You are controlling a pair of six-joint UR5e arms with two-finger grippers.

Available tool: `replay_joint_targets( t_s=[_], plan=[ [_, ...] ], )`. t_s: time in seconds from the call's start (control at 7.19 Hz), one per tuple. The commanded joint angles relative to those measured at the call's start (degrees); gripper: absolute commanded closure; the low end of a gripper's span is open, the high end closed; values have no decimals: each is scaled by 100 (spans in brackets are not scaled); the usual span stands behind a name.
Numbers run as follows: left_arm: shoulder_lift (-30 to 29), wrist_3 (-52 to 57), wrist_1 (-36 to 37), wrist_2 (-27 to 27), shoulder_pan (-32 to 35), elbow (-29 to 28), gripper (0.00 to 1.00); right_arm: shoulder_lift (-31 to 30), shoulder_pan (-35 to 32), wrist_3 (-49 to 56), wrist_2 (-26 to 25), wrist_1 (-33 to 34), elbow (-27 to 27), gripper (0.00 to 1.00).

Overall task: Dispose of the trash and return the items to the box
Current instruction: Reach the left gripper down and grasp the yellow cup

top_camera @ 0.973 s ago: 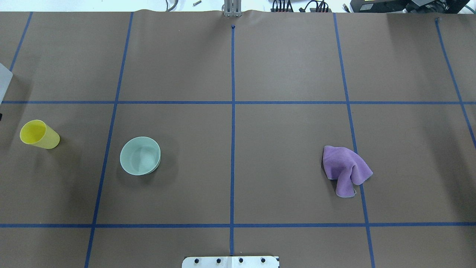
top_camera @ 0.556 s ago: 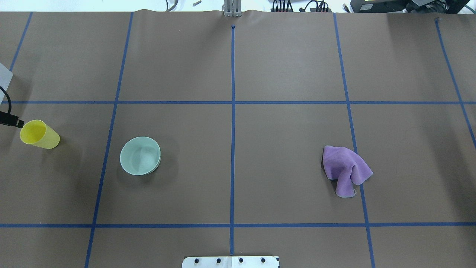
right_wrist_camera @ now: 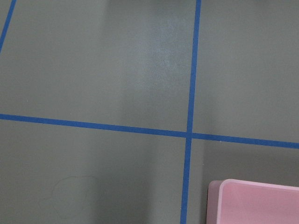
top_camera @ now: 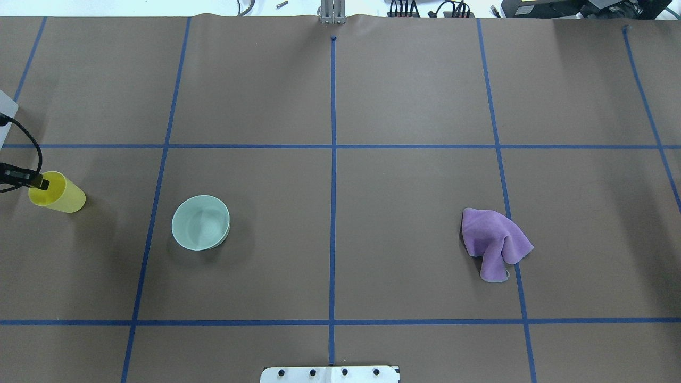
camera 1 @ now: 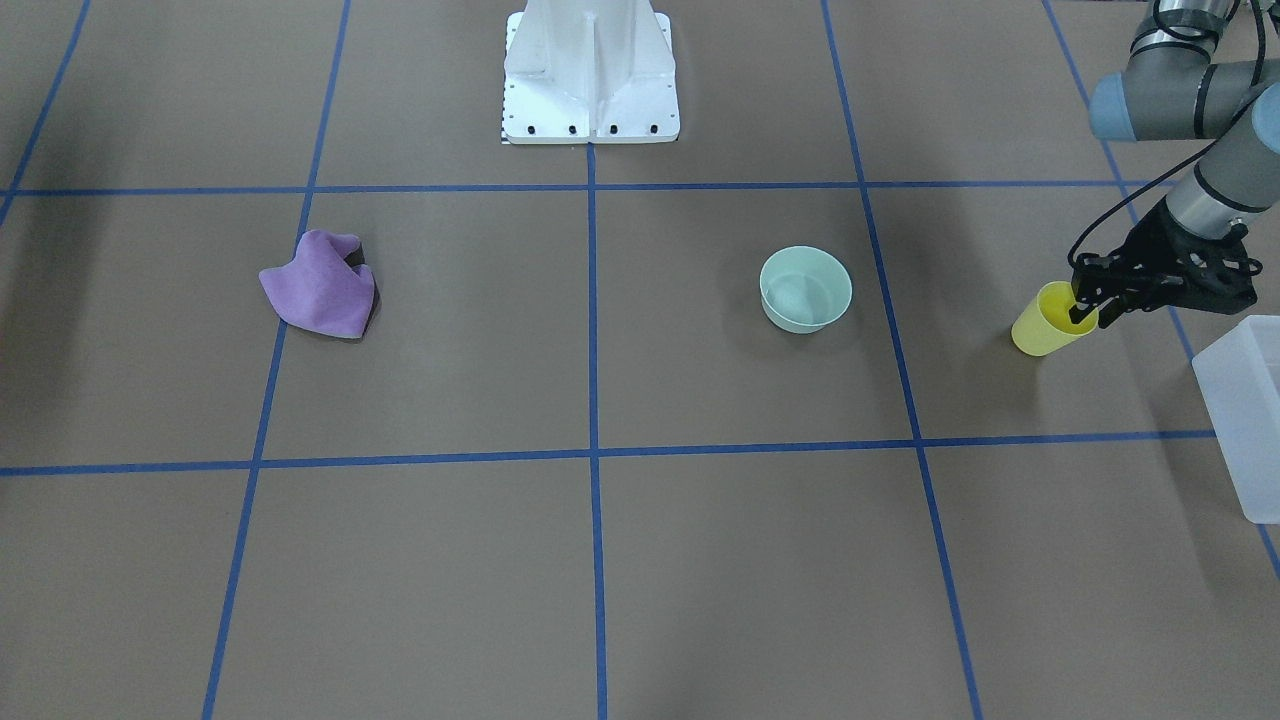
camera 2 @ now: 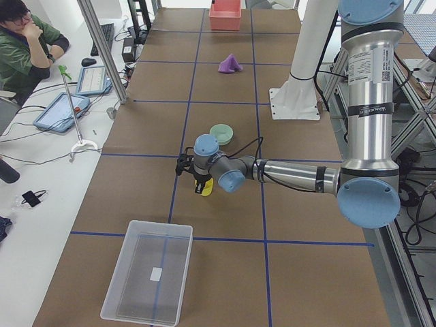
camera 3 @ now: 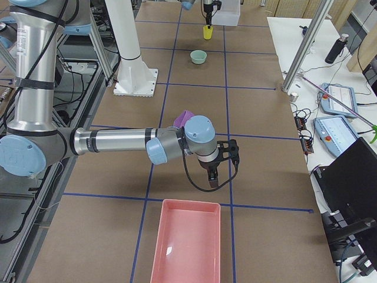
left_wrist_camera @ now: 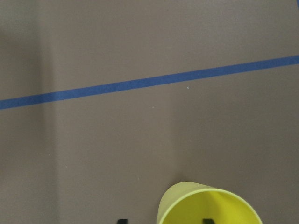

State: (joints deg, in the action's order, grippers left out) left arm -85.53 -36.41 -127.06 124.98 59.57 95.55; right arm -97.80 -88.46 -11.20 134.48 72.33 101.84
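While the frosted box [camera 1: 1235, 430] is sitting near the yellow cup [camera 1: 1038, 335], your left gripper [camera 1: 1086, 312] is angling down, its parted fingers straddling the cup's rim. The right gripper [camera 3: 215, 175] is hovering over bare table, and you cannot tell its spread.

- The cup [top_camera: 57, 194] stood near the tabletop's [top_camera: 372, 106] left end.
- The box [camera 1: 1240, 430] sat beyond it, at that end.
- The bowl [top_camera: 200, 222] stood right of the cup.
- The cloth [top_camera: 495, 242] lay in the right half.
- The tray [camera 3: 185, 247] sat at the right end.
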Motion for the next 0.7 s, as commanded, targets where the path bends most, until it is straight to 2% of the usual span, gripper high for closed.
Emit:
replay_joint_targets(
  t_s=[0.0, 0.28, 0.42, 0.56],
  plan=[
    [1, 46, -12, -27, -7, 16, 100, 7, 13, -5, -9, -9, -15, 0],
    [10, 360, 67, 462, 237, 112, 100, 7, 13, 4, -9, -9, -15, 0],
    [2, 893, 424, 779, 753, 121, 100, 7, 13, 4, -9, -9, -15, 0],
    [-51, 1699, 950, 860, 1254, 130, 100, 7, 22, 4, -9, -9, -15, 0]
  ],
)
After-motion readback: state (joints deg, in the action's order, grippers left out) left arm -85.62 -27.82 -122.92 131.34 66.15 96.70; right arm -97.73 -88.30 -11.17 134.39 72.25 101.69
